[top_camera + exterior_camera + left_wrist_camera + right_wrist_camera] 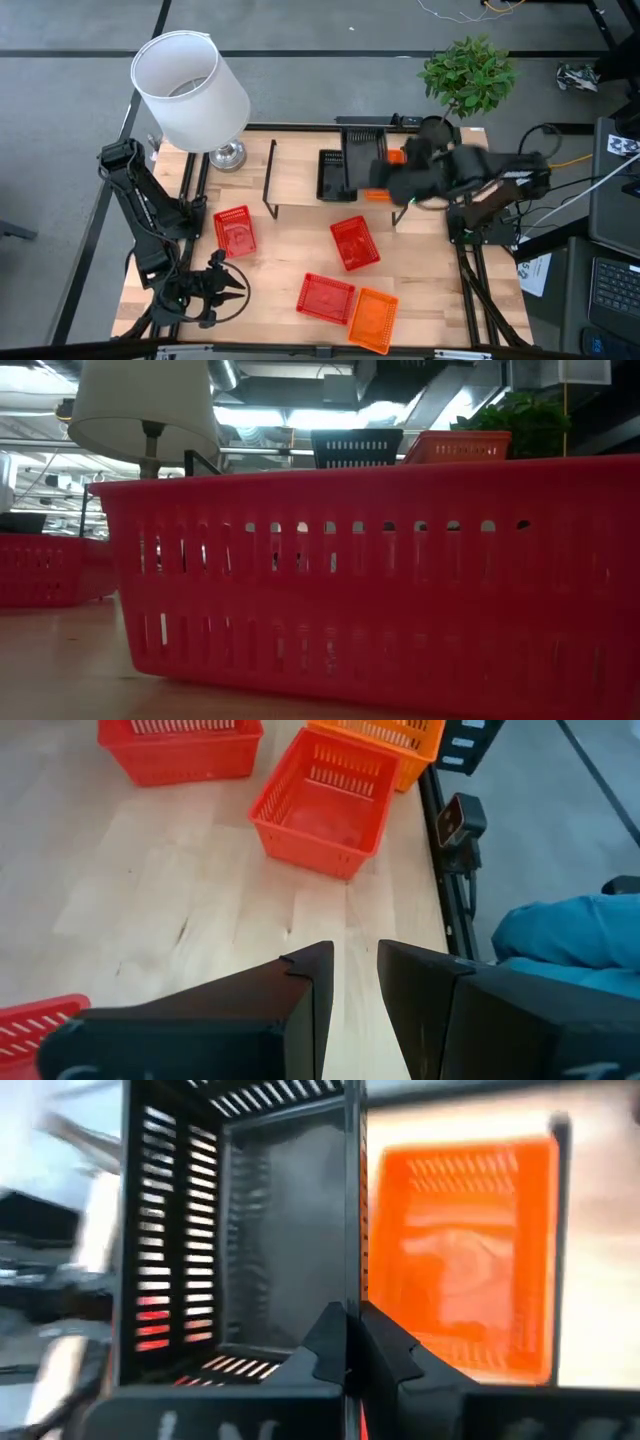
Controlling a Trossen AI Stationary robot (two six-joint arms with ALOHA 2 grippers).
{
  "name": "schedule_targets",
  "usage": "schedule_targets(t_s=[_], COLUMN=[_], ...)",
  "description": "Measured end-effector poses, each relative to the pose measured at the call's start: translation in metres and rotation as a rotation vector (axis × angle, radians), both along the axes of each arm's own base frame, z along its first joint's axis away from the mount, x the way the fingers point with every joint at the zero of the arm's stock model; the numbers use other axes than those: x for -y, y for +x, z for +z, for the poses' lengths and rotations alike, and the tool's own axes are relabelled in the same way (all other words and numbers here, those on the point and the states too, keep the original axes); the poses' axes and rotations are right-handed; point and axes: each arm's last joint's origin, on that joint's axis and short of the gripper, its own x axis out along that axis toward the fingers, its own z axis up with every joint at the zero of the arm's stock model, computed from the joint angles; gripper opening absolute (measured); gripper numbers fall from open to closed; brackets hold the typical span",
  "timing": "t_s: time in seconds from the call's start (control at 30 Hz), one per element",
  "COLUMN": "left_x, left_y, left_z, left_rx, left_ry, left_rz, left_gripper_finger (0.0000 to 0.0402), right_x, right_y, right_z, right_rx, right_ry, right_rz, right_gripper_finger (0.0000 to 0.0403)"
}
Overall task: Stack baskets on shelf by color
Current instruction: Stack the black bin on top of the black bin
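Note:
A black basket (342,168) and an orange basket (394,157) sit side by side on the light-wood shelf (298,172) at the table's far side. My right gripper (388,180) is over them, shut on a second black basket, held up above the shelf. Three red baskets (235,230) (354,243) (325,297) and another orange basket (373,318) rest on their bases on the tabletop. My left gripper (225,285) is open and empty near the front left; it also shows in the left wrist view (355,980). My right gripper pinches the second black basket's side wall (350,1280), the one next to the orange basket, at its rim. One finger is inside the basket and one outside. The fingers come from above, pointing down.
A white-shaded lamp (190,85) stands at the far left corner and a potted plant (468,75) at the far right. In the low view the nearest red basket (380,580) fills the front. Bare wood (200,910) lies ahead of my left gripper.

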Motion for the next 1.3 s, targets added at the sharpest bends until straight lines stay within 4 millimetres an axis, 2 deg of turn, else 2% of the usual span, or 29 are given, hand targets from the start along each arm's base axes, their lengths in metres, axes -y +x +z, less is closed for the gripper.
schedule_targets(t_s=[0.13,0.4,0.6,0.77,1.3], left_x=[-0.004,-0.011,-0.012,-0.012,-0.012], left_y=[0.007,0.016,0.018,0.018,0.018], left_z=[0.0,0.0,0.0,0.0,0.0], left_rx=[0.005,0.005,0.005,0.005,0.001], left_ry=[0.005,0.004,0.005,0.004,0.021], left_rz=[0.035,0.082,0.089,0.088,0.072], left_gripper_finger=[0.0074,0.0074,0.0074,0.0074,0.0074], right_x=[-0.006,-0.002,0.009,0.019,0.018], right_y=[0.009,0.04,0.064,0.067,0.064], right_z=[-0.029,-0.033,-0.055,-0.056,-0.058], right_rx=[-0.036,0.149,0.069,0.057,0.025], right_ry=[0.044,0.074,0.099,0.088,0.076], right_rz=[-0.022,-0.004,-0.008,-0.028,-0.025], right_gripper_finger=[0.0004,0.0004,0.0004,0.0004,0.002])
